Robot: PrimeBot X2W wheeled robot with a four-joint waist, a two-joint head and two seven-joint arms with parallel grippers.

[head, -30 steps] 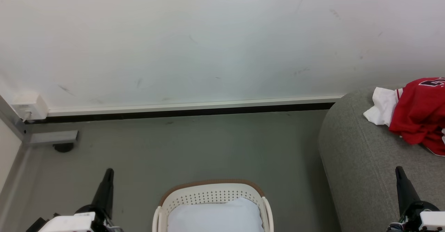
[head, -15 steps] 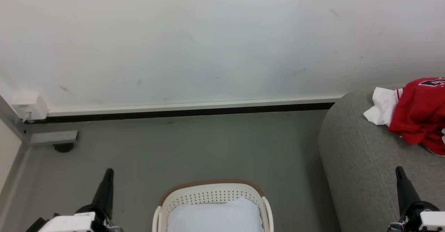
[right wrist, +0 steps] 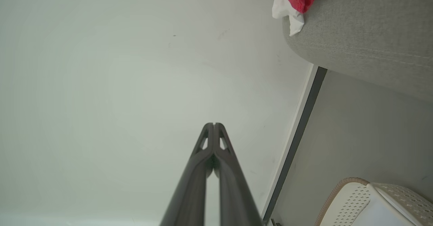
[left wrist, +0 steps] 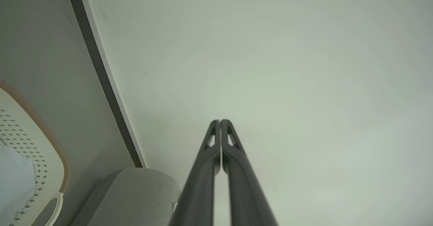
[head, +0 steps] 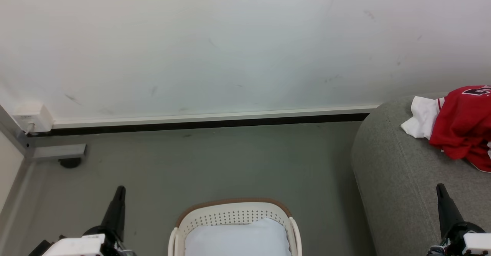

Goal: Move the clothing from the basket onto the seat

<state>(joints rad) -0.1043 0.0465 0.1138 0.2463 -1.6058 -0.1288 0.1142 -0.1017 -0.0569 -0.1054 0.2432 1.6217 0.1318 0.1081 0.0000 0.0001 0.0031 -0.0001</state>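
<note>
Finding: red jersey (head: 464, 125) and white garment (head: 421, 118) lay on the sofa (head: 395, 179); both end effectors were closed.
You had the two garments touching each other near the sofa's rounded edge. The basket (head: 230, 211) stood on the floor (head: 215, 160) beside the sofa and held a white piece of clothing. Your left end effector (head: 120, 190) over the floor and right end effector (head: 440, 187) over the sofa each had fingers pressed together, gripping nothing.
</note>
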